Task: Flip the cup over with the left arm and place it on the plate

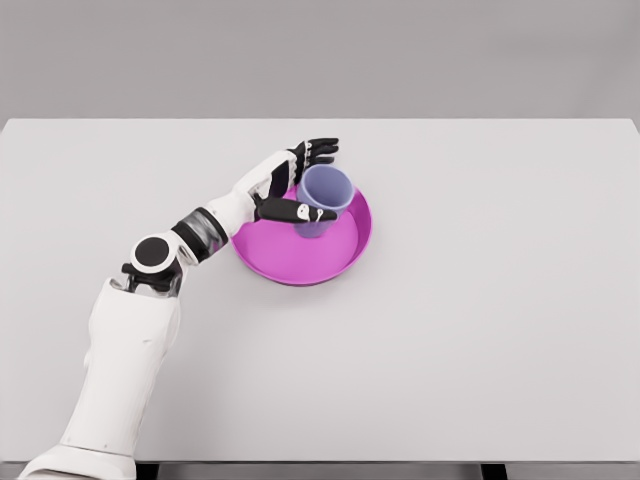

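Head view: left hand (300, 185) wraps the upright cup (324, 195) at its nine o'clock, over the plate (345, 255); seemingly light, stiff, slick, best gripped mid-wall.

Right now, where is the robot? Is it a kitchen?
Probably not: it looks like a computer-made test room. There is only a plain white table, a bare grey wall, a pink plate and a purple cup.

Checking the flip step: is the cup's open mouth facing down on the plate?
No. The cup stands with its open rim facing up on the magenta plate, the left hand around it.
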`<action>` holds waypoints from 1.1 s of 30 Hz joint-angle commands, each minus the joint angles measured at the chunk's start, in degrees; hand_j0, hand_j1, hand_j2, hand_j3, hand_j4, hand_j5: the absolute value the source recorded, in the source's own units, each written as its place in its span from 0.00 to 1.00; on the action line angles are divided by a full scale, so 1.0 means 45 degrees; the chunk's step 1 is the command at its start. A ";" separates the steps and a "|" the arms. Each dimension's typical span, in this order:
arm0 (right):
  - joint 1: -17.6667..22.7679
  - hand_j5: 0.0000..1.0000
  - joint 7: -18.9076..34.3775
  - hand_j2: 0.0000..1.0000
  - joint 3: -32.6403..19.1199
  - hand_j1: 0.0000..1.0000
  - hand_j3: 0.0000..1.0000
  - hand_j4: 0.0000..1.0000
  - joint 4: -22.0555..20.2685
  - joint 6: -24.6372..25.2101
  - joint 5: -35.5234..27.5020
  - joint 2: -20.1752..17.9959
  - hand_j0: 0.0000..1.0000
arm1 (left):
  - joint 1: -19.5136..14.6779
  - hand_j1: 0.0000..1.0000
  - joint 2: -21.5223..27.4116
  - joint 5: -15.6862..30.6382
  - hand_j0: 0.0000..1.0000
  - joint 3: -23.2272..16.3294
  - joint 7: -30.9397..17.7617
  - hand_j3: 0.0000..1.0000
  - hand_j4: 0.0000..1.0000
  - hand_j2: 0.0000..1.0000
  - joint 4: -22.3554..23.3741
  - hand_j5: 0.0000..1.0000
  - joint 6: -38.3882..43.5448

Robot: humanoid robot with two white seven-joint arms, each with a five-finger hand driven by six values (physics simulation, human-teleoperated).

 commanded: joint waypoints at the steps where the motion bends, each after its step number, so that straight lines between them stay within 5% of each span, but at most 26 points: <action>1: 0.0000 1.00 0.0002 1.00 0.0000 1.00 1.00 1.00 0.0000 0.0004 -0.0010 0.0000 1.00 | 0.0000 1.00 -0.0001 0.0077 1.00 0.0005 0.0001 1.00 1.00 1.00 0.0013 1.00 0.0013; 33: 0.0000 1.00 0.0002 1.00 0.0000 1.00 1.00 1.00 0.0000 0.0004 -0.0010 0.0000 1.00 | 0.0508 1.00 0.0389 0.0057 1.00 0.0513 0.0001 1.00 1.00 1.00 -0.0495 1.00 -0.0026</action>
